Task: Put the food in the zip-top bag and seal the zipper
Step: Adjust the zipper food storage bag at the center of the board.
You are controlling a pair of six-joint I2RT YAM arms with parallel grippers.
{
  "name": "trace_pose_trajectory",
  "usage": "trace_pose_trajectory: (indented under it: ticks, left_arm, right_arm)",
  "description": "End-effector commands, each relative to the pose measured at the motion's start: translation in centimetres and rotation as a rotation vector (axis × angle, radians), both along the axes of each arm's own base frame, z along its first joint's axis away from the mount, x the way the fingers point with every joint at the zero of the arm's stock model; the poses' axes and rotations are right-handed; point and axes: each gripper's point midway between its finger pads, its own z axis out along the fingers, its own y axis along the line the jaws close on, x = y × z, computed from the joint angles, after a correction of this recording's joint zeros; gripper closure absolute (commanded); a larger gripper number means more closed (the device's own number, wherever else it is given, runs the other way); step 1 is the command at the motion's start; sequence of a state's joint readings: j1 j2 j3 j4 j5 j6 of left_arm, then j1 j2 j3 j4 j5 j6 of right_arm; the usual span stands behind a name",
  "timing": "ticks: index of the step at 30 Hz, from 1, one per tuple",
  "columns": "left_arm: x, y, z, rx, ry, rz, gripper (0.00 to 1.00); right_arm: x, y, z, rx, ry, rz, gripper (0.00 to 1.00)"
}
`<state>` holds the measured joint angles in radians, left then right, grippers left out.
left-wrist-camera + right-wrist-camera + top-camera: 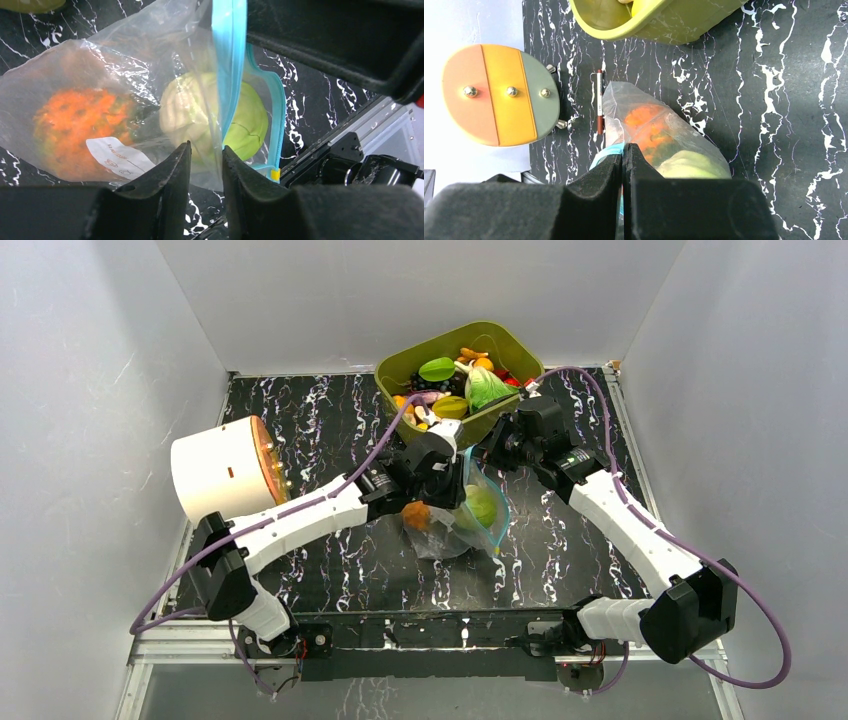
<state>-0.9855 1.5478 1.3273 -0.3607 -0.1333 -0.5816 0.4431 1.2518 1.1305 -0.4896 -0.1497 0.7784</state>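
The floppy zip-top bag (pixel 440 540) looks slippery; its stiffer zipper (pixel 227 60) seems the surest hold. At its twelve o'clock the right gripper (pixel 623 146) clenches it; the left gripper (pixel 206 147) apparently straddles it, unclamped.

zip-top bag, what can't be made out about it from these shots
Top view: the clear crinkly plastic bag's upper part lies under the left arm's wrist.
Left wrist view: the light-blue zipper strip runs off the top edge; the white label's print is too small.
Right wrist view: the right claw's own fingers cover much of the round pale-green cabbage.
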Motion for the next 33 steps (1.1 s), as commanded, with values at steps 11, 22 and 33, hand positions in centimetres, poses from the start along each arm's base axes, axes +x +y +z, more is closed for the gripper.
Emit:
trace_pose_trajectory:
  ticks: [11,22,33]
  left_arm:
    - [0.3,-1.3,1.7,-0.049,-0.011,-0.008,0.77]
    - [0.1,0.0,5.4,-0.192,-0.054,0.063,1.00]
    - [0.9,0.8,5.5,-0.226,-0.042,0.104,1.00]
  right_arm:
    - [1.0,0.6,2.4,0.062,-0.094,0.001,1.00]
    - [-0.2,-0.9,0.6,-0.066,-0.160,0.066,0.66]
    - [-4.6,-6.9,-4.2,-0.239,-0.021,-0.066,0.39]
